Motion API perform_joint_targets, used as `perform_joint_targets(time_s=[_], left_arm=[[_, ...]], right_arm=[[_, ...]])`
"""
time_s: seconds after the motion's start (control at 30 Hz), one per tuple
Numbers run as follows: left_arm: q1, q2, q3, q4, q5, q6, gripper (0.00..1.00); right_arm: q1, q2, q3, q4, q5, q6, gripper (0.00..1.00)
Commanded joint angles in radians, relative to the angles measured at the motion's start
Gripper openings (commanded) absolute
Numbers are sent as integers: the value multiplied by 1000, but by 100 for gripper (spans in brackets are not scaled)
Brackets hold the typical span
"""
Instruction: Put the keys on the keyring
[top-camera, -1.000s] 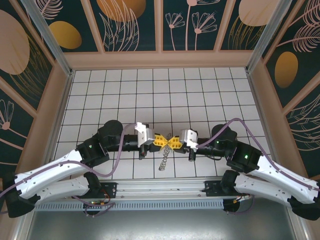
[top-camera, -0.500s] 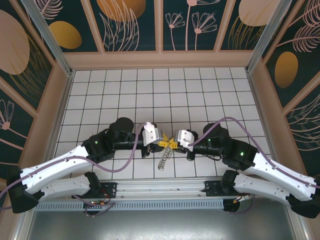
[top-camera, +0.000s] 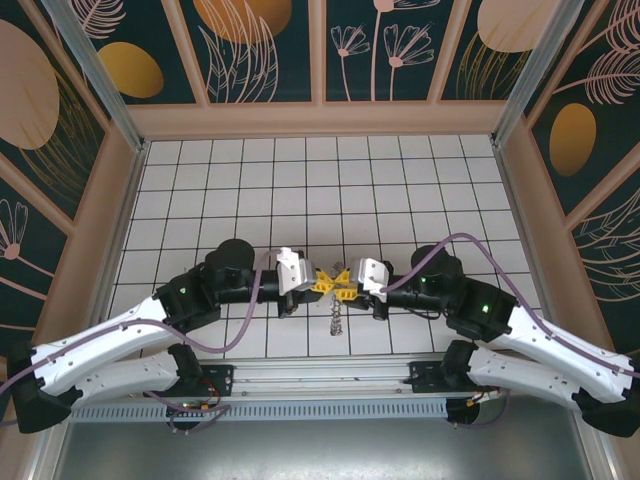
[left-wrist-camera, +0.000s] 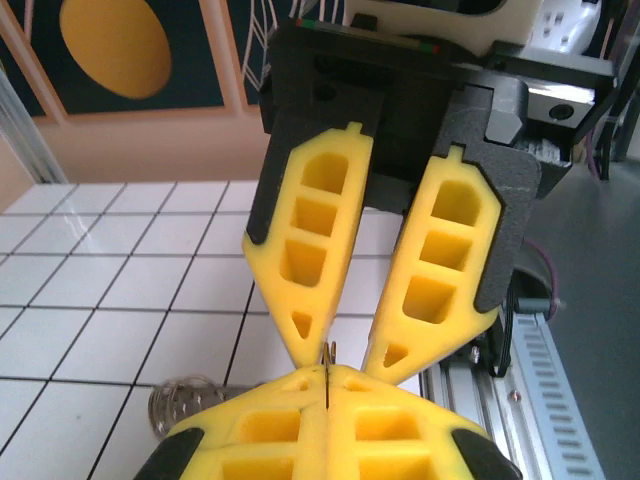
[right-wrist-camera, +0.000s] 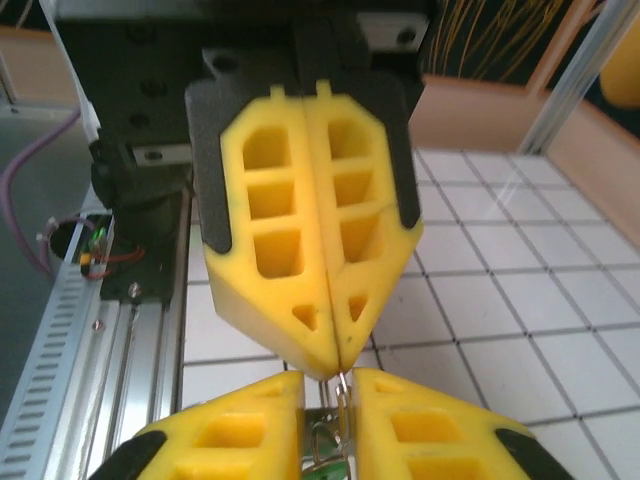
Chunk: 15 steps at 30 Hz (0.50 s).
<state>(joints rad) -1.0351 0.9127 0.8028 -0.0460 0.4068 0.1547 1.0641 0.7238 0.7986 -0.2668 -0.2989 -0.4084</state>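
The light-green key (right-wrist-camera: 322, 455) sits low in the gap between the right end effector's (top-camera: 345, 291) slightly spread fingers; I cannot tell if they touch it. Just above it, thin wire of the keyring (top-camera: 336, 318) is pinched in the left end effector (top-camera: 328, 283), whose fingers are pressed together tip to tip with the right's. The chain hangs below them. Half a second ago the left end effector was tilted and the chain slanted; now it drops straight. Beneath lies the white tiled worktop (top-camera: 400, 180), with leaf-patterned walls (top-camera: 260, 50) around it.
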Motion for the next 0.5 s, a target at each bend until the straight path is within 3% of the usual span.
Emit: perform_joint_targets(time_s=[0.0, 0.2, 0.47], left_arm=[[-4, -44, -37, 126, -4, -51, 0], [-5, -81, -54, 193, 14, -80, 0], [-4, -93, -53, 234, 44, -97, 0]], right_arm=[[8, -28, -7, 126, -33, 27, 21], [9, -74, -48, 158, -31, 50, 16], [8, -87, -69, 152, -49, 60, 20]])
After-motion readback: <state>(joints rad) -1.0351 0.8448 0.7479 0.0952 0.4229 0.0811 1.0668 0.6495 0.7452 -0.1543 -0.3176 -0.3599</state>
